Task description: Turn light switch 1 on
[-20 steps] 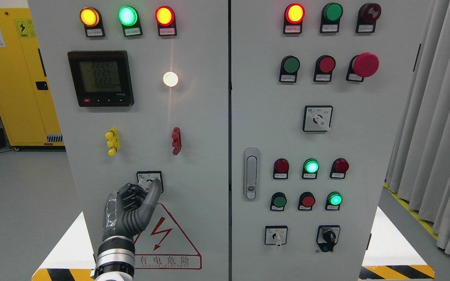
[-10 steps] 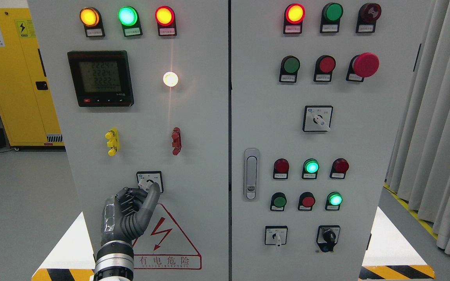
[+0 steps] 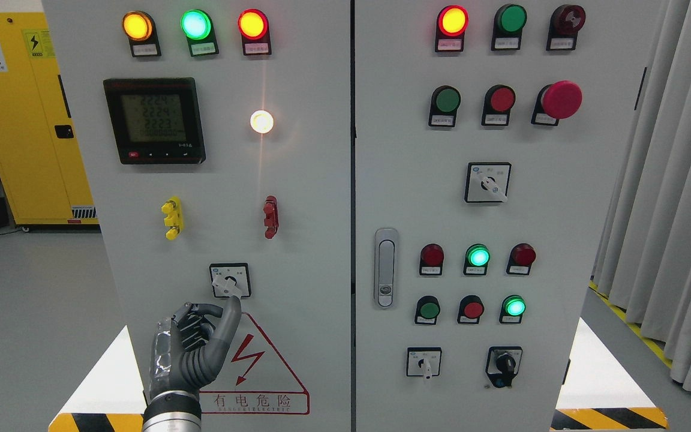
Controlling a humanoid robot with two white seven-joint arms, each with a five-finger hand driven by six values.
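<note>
On the left cabinet door, a small square rotary switch sits low down, its white lever slanting across the plate. My left hand comes up from the bottom edge just below it. The index finger is stretched upward, its tip ending at the switch plate's lower edge, and the other fingers are curled in, holding nothing. A round white lamp glows brightly higher up on the same door. My right arm does not show.
A red warning triangle sticker lies right of my hand. Yellow and red terminals sit above the switch, and a meter display higher up. The right door carries lamps, buttons, a latch and more rotary switches. Curtains hang at right.
My left hand has dropped down from the rotary switch. Its index fingertip lay over the switch's knob a second ago and now ends just under the plate, uncovering the lever.
</note>
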